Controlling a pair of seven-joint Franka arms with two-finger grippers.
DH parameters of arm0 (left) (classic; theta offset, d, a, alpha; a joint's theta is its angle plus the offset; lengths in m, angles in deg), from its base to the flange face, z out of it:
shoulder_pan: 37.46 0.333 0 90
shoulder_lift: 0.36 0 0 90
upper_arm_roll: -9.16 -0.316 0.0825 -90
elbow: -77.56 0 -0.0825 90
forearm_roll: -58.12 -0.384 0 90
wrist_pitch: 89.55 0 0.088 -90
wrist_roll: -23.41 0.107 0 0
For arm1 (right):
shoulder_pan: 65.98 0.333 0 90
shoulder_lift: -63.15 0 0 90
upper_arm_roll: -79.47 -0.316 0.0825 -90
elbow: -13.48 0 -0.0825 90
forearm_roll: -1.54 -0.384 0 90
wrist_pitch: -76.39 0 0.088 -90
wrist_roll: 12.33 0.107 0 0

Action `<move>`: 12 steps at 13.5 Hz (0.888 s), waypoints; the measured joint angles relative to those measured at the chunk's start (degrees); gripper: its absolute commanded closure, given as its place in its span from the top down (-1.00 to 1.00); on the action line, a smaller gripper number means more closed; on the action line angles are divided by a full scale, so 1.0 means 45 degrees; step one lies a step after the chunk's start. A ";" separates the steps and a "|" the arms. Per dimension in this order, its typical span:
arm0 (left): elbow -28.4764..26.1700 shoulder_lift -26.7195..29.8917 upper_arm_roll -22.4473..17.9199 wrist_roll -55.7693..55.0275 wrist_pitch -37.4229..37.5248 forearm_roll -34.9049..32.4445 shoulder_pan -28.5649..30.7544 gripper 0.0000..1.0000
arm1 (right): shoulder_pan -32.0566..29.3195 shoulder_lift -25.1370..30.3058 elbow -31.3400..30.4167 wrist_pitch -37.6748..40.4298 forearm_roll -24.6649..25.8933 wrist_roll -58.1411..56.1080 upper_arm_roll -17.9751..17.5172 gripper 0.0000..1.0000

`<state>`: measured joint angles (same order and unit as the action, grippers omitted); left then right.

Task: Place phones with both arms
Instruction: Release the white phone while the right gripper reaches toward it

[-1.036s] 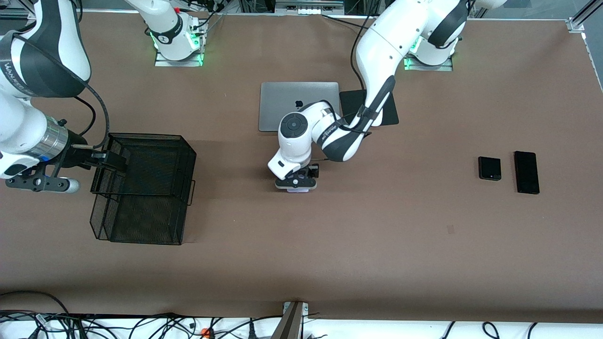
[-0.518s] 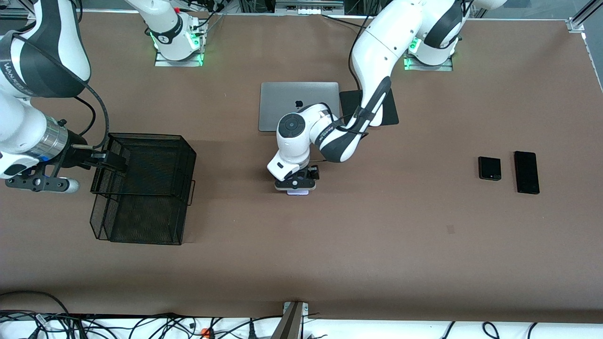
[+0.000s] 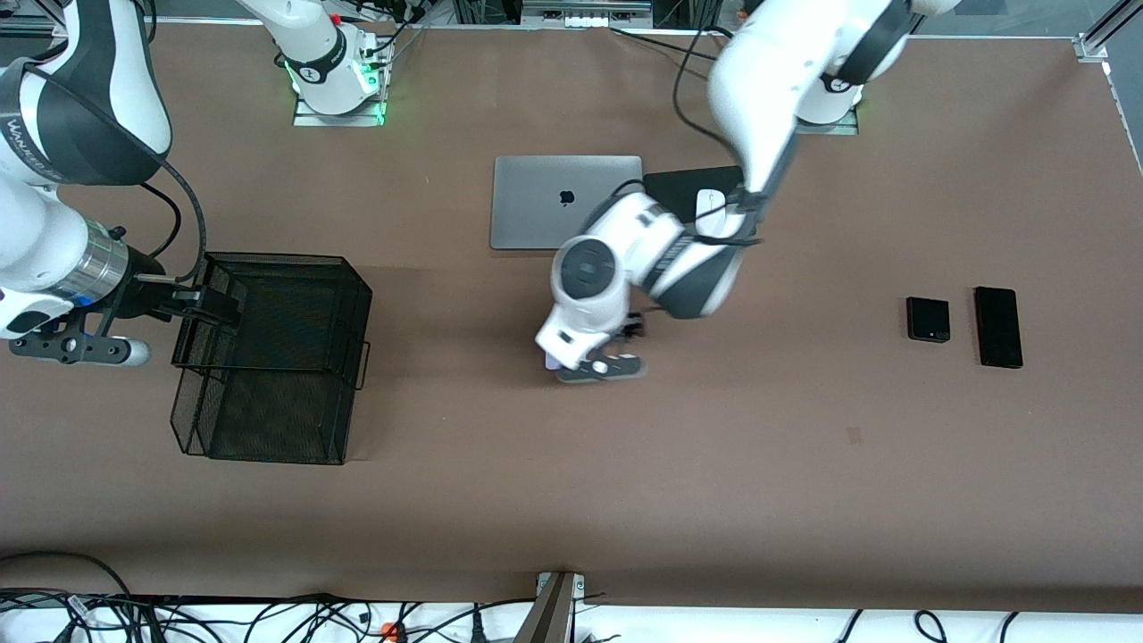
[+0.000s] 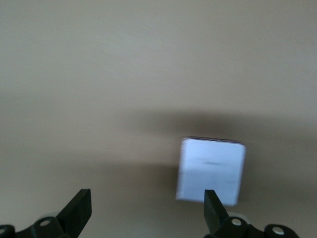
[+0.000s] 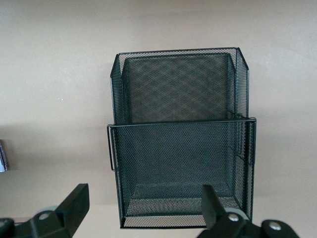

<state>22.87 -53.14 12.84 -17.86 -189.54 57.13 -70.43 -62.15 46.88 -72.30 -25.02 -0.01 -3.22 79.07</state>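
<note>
The left end effector (image 3: 596,364) hovered released, jaws spread, above the lilac-white phone (image 4: 211,170), apparently flat on the table (image 3: 759,464). The right end effector (image 3: 76,344), also released, waited beside the mesh basket (image 3: 268,357).

Lilac phone (image 3: 552,362) mid-table; laptop (image 3: 545,201) farther from camera.

lilac-white phone (image 4: 211,171): flat, mid-table | two black phones (image 3: 928,319) (image 3: 997,326): side by side
</note>
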 measured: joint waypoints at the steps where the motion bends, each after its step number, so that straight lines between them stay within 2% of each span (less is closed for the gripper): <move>1: -0.0002 0.0437 -0.0003 0.0715 0.1066 0.0073 0.0528 1.00 | 0.0001 0.0000 0.0000 0.0000 0.0000 0.0000 -0.0001 1.00; 4: -0.0135 0.0925 -0.0177 0.3677 0.4252 -0.0171 0.1959 1.00 | 0.0022 0.0000 0.0000 0.0009 -0.0001 0.0000 -0.0024 1.00; 5: -0.0462 0.0910 -0.0291 0.5599 0.5133 -0.1090 0.2668 1.00 | 0.0151 -0.0007 0.0000 0.0007 -0.0035 0.0000 -0.0094 1.00; 7: -0.0956 0.0937 -0.0336 0.7105 0.5278 -0.2018 0.3425 1.00 | 0.0823 -0.0216 -0.0012 0.0000 -0.0308 0.0004 -0.0204 1.00; 9: -0.1612 0.1176 -0.0359 0.8716 0.5118 -0.2935 0.4282 1.00 | 0.2283 -0.0873 -0.0023 -0.0708 -0.0408 0.0962 -0.0259 1.00; 10: -0.2262 0.1535 -0.0378 0.9508 0.4574 -0.3315 0.4747 1.00 | 0.3039 -0.1319 -0.0021 -0.1463 -0.0406 0.1701 -0.0282 1.00; 12: -0.4477 0.2814 -0.0431 1.0849 0.2453 -0.3828 0.5803 1.00 | 0.4319 -0.2215 -0.0011 -0.2875 -0.0406 0.3231 -0.0297 1.00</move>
<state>2.72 -40.48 10.90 30.96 -178.50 39.91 -44.31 -42.72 36.91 -72.35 -37.96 -1.84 11.32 77.73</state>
